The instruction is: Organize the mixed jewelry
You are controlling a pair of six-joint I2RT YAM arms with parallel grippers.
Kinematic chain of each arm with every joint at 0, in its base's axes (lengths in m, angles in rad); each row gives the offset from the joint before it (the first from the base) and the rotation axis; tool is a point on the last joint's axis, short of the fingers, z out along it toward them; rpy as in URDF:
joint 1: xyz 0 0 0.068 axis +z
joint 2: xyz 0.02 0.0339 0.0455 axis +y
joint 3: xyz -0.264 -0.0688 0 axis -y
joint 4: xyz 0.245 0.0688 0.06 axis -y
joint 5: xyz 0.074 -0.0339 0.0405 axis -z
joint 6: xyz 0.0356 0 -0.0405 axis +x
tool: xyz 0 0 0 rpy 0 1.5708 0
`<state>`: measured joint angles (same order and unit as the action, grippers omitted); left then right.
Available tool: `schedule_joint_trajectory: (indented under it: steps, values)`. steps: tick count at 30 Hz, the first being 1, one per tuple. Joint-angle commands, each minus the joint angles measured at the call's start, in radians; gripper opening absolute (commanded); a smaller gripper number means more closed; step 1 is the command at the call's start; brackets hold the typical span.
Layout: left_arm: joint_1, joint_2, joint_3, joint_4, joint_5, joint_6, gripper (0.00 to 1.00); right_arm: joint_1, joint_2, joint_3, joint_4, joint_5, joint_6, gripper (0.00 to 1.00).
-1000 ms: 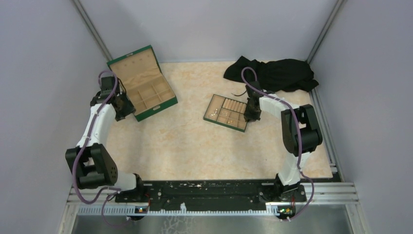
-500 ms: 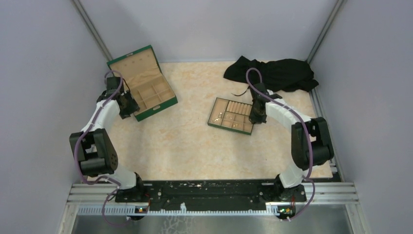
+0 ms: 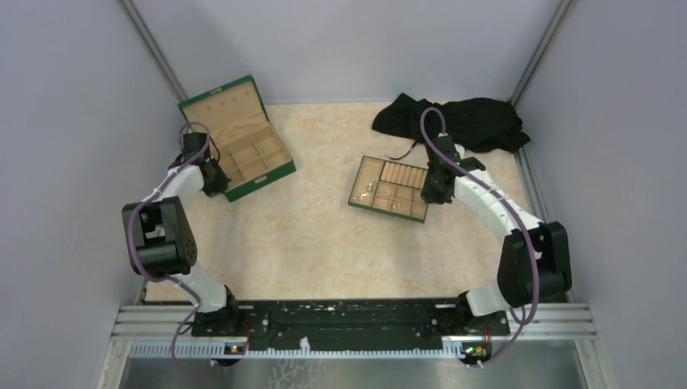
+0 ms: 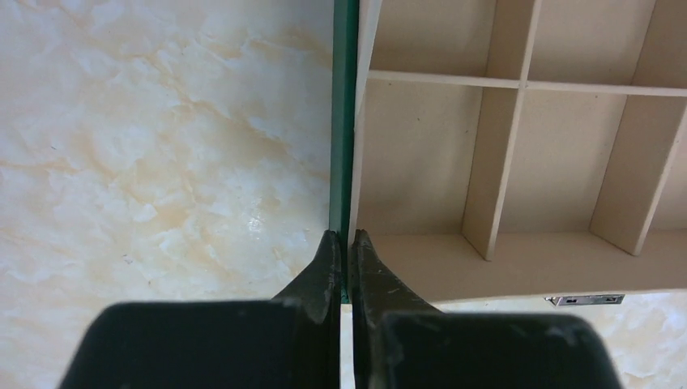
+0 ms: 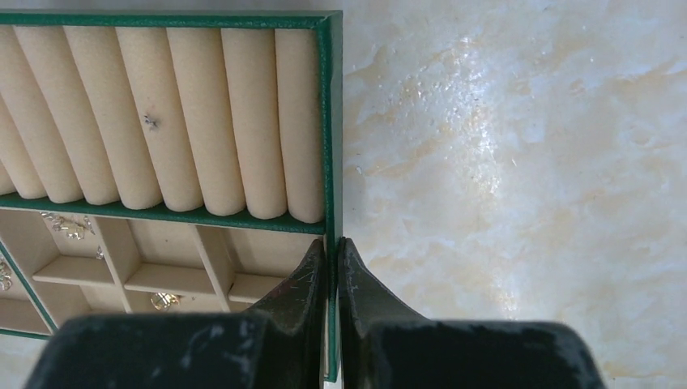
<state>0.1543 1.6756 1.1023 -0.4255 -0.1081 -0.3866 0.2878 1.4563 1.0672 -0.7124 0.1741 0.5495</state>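
While both arms bite down at once, the green box (image 3: 263, 180) sits in the upper left of the overhead view with its lid thrown back. The left end effector (image 4: 343, 237) has its jaws squeezed together on the box's green side wall, right at the near corner. Over to centre-right is the smaller tray (image 3: 386, 212). The right end effector (image 5: 333, 243) is pinched tight on its green right-hand rim, just below the padded rolls (image 5: 162, 113).

Now the little stuff. The mixed jewelry (image 5: 69, 225) lies scattered in the tray's small compartments, lower left of the right wrist view, with one speck (image 5: 150, 121) up on a roll. These pieces look feather-light, thin and probably slippery against hard fingers, easy to bend or flick away. I'd take each with the very fingertips across its widest part, coming straight down, clear of the dividers. The tray looks rigid and light, so it will likely slide if tugged by that rim.

Round it all, plain pale grey walls (image 3: 340, 49) close in three sides. The counter (image 3: 308, 251) is glossy cream marbling, smooth enough for boxes to skate on. A black cloth (image 3: 462, 121) lies heaped at the upper right.
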Motion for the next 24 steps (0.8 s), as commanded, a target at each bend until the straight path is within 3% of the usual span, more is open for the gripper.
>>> schedule_joint_trajectory:
  steps: [1,5,13,24]
  values:
    - [-0.036,-0.035,-0.054,-0.009,0.090,0.034,0.00,-0.024,-0.087,0.072,-0.010,-0.001,-0.003,0.00]
    - [-0.139,-0.082,-0.079,-0.051,0.091,0.066,0.00,-0.036,-0.110,0.106,-0.044,-0.003,-0.017,0.00]
    - [-0.469,-0.167,-0.098,-0.142,0.153,0.013,0.00,-0.049,-0.174,0.180,-0.132,-0.050,-0.090,0.00]
    - [-0.684,-0.189,-0.049,-0.191,0.182,-0.179,0.00,0.002,-0.293,0.176,-0.307,-0.122,-0.067,0.00]
